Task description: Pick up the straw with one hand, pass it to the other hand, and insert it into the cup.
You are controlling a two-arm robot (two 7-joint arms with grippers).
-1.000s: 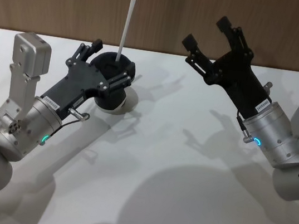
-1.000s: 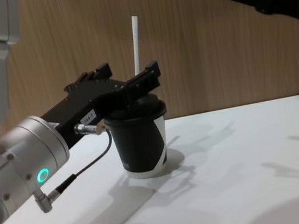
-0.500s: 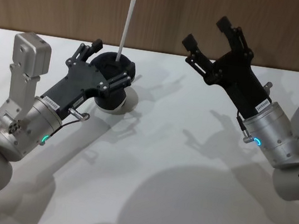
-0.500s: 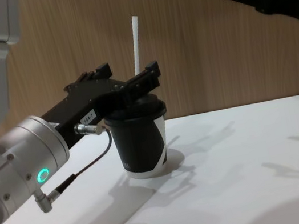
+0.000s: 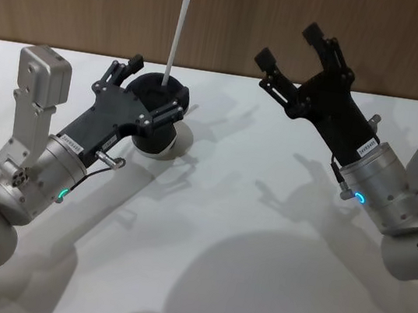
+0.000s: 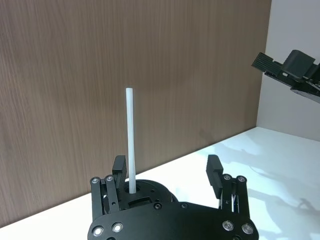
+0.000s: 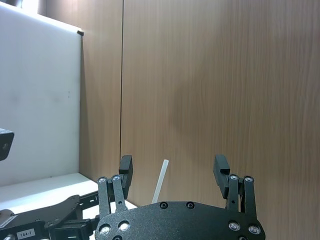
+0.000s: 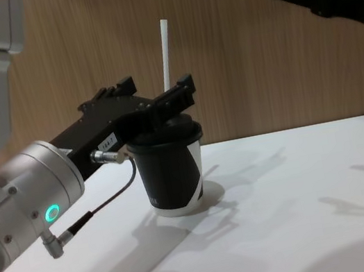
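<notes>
The small black paper coffee cup (image 8: 172,174) with its white curved patch and black plastic lid stands upright on the white table (image 5: 260,235), on the robot's left side and close to the wooden back wall. The long, thin white plastic straw (image 8: 165,54) is in it, its lower end down through the lid, the rest rising almost straight up, well above the rim. The left wrist view confirms it: straw (image 6: 131,140) planted in the lid, touching neither finger.

The left gripper (image 5: 150,89), black fingers on a fat silver wrist with a green ring, hovers at lid height, fingers spread wide either side of the cup top, gripping nothing. From the chest it sits just over the lid (image 8: 165,136).

Over on the right, the other black gripper (image 5: 295,45) hangs high above the table, well apart from the cup, fingers spread and empty.
</notes>
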